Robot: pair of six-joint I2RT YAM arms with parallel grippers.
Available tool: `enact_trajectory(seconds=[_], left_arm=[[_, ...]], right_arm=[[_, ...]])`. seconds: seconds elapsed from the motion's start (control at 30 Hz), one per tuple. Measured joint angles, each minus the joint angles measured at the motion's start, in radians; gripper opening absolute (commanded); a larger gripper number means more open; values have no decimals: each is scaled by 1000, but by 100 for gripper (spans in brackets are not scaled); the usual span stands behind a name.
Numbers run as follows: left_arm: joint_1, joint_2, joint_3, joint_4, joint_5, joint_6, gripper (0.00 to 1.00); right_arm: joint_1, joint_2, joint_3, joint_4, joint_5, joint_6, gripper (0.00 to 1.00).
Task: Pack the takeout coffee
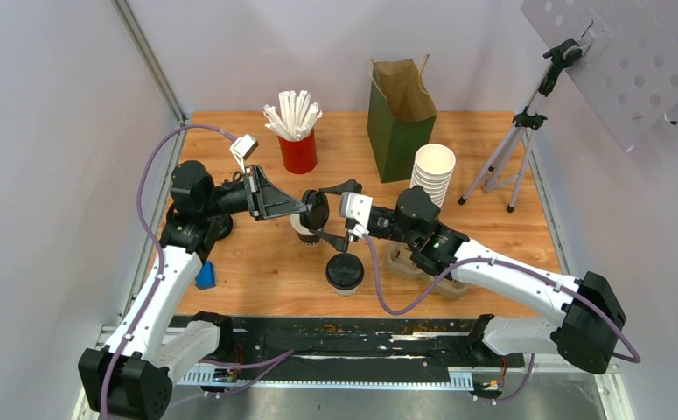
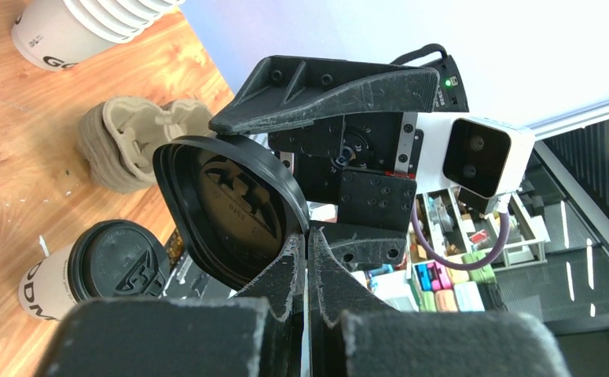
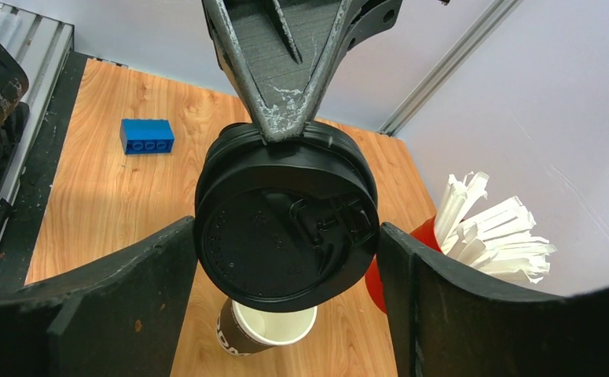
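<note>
The takeout coffee (image 1: 345, 273), a white paper cup with a black sip lid, stands on the table's near middle; it also shows in the left wrist view (image 2: 97, 271). My left gripper (image 1: 305, 208) (image 2: 307, 245) is shut on the rim of a loose black lid (image 1: 318, 210) (image 2: 230, 208) and holds it on edge in the air. My right gripper (image 1: 329, 214) (image 3: 287, 228) is open, with its fingers close on either side of that lid (image 3: 277, 259). A lidless brown-sleeved cup (image 3: 273, 330) (image 1: 304, 233) stands just below the lid.
A green paper bag (image 1: 401, 118) stands open at the back. Beside it are a stack of lidless white cups (image 1: 433, 173), a red cup of straws (image 1: 298, 149) and a tripod (image 1: 514, 149). Pulp cup carriers (image 1: 402, 260) lie under my right arm. A blue brick (image 1: 205, 276) lies near left.
</note>
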Motion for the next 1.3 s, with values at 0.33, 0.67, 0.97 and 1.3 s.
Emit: enact_trajectory(seconds=[0.33,0.67,0.97,1.3], left_arm=[[0,0,7,-26,-3,14,56],[21,91,282,-470,-266,391,100],[232,128,260,-722,-657,546,100],[359,127,81,-674,-546,529,93]], right_arm=[[-2,17,16,-17,-7,0,66],[-2,97,172,-225,105,53,69],[0,330,534,-635,310,205,71],[48,624,818,-972,415,331,75]])
